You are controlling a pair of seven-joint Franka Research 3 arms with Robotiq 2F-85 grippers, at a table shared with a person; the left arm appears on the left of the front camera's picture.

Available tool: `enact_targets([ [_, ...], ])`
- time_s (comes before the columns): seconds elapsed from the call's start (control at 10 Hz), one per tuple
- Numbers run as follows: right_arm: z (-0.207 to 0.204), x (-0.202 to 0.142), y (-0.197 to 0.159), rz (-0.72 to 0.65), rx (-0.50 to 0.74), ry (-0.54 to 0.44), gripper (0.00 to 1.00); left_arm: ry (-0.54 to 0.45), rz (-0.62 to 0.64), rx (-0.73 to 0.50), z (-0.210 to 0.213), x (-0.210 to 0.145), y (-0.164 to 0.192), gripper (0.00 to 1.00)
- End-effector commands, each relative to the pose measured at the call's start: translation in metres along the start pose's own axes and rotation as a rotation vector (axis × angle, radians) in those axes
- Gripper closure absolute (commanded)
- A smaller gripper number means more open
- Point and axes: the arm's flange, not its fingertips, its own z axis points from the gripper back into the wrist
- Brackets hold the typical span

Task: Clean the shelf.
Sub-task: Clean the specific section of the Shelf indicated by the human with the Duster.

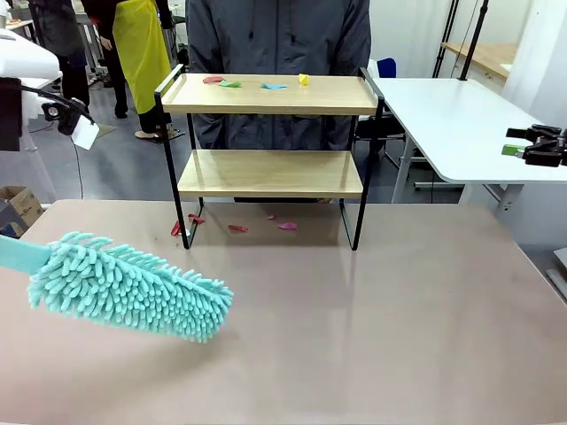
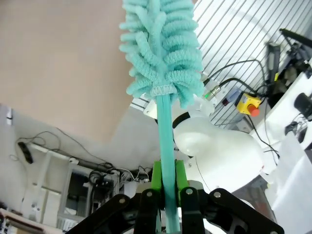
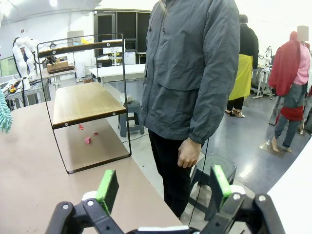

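My left claw [image 2: 168, 176]: clamped shut on the thin handle of a fluffy teal microfibre duster [image 1: 133, 285], head over the near-left of the beige table [image 1: 399, 310] | my right claw [image 3: 165, 186]: jaws wide apart, holding nothing, far right | black-framed two-tier wooden shelf [image 1: 270, 173]: far centre, apart from duster, coloured scraps [image 1: 274, 87] on top board

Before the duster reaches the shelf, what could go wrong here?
The scraps on the top board lie near its far edge, in front of the person; a forward sweep may push them off the back.
The shelf stands on thin legs; a hard push from the duster might shift or tip it.
The left gripper is shut on the thin handle, far from the head, so the duster could twist.
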Motion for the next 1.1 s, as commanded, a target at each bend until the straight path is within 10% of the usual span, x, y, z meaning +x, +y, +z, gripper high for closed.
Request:
enact_targets([
  [0.0,-0.0010,0.0028,0.0004,0.005,0.004,0.000,0.00,-0.025,-0.006,-0.018,0.0012,0.0023,0.0005,0.87],
  [1.0,-0.0010,0.0028,0.0004,0.005,0.004,0.000,0.00,-0.025,-0.006,-0.018,0.0012,0.0023,0.0005,0.87],
])
